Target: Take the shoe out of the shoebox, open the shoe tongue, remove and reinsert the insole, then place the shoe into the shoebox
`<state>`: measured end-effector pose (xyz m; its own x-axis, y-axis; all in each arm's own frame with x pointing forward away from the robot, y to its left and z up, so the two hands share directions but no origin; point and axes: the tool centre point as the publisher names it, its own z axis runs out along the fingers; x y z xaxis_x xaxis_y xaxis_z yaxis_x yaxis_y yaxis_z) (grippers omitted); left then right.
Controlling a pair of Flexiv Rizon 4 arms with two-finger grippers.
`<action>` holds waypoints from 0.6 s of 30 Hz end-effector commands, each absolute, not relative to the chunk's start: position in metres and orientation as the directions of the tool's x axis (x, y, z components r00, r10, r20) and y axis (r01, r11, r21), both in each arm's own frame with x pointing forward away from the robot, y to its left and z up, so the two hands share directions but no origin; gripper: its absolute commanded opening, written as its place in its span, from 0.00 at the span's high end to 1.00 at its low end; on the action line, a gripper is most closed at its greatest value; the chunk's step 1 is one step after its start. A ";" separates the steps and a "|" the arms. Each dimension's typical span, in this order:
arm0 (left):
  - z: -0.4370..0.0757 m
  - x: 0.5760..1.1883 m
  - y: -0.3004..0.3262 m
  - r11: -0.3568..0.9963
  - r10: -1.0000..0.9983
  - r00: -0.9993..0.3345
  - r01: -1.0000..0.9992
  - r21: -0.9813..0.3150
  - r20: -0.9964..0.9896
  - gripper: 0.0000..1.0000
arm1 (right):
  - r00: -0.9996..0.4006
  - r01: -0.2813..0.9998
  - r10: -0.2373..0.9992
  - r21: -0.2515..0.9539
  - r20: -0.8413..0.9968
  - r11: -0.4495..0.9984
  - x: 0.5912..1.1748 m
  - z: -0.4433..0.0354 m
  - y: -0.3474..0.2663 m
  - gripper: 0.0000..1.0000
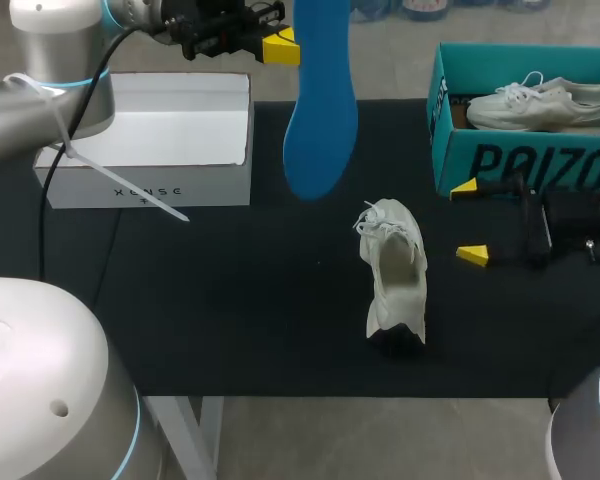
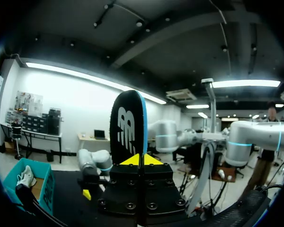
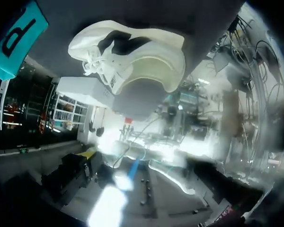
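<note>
My left gripper (image 1: 280, 47) is raised over the table's far side, shut on the side edge of a blue insole (image 1: 320, 110). The left wrist view shows the insole's black upper side standing up between the yellow tips of the left gripper (image 2: 141, 160). A white shoe (image 1: 393, 270) lies on the black mat (image 1: 210, 290) near the middle, its opening facing up. My right gripper (image 1: 470, 221) stands open just right of the shoe, holding nothing. Ahead of it in the right wrist view is the shoe (image 3: 128, 56).
A teal shoebox (image 1: 520, 160) at the back right holds a second white shoe (image 1: 540, 100). A white box lid (image 1: 160, 140) lies at the back left. The teal shoebox (image 2: 42, 187) also shows in the left wrist view.
</note>
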<state>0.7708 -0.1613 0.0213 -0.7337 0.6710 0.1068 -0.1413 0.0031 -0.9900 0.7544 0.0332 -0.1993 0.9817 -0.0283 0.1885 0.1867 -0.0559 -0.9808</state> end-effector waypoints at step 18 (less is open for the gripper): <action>0.021 0.770 -0.161 0.003 0.669 -0.735 -0.141 -0.990 0.107 1.00 | 0.874 0.238 -0.036 -0.363 0.485 0.901 0.734 -0.172 0.046 0.00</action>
<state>0.7708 -0.1614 0.0213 -0.7335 0.6713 0.1067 -0.1412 0.0030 -0.9900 0.7300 0.0453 -0.1650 0.8745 -0.0348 0.4837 0.3651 0.7037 -0.6095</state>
